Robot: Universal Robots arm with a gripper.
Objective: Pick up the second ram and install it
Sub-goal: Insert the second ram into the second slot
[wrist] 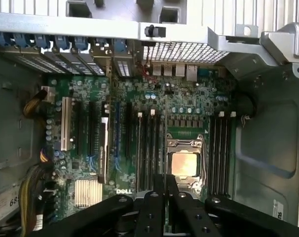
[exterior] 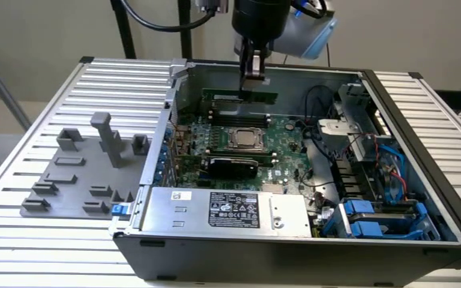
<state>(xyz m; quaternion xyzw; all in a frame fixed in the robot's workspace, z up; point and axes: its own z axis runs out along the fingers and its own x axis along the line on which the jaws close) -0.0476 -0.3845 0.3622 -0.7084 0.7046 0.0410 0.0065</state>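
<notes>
The second ram (exterior: 224, 95), a thin green stick, hangs level inside the open computer case, just above the black memory slots (exterior: 230, 111) on the far side of the CPU socket (exterior: 247, 138). My gripper (exterior: 254, 83) comes straight down from above and is shut on the stick's upper edge near its middle. The wrist view looks down past the black fingers (wrist: 157, 200) at the motherboard (wrist: 85, 148), the CPU socket (wrist: 185, 164) and slot banks (wrist: 221, 153) either side of it. There the stick is edge-on between the fingers and hard to make out.
A grey parts fixture (exterior: 78, 174) lies on the slatted table at the exterior view's left. Inside the case are the silver power supply (exterior: 222, 210) at the front, blue drive bays (exterior: 374, 219), loose cables (exterior: 326, 141) and the case walls (exterior: 391, 114).
</notes>
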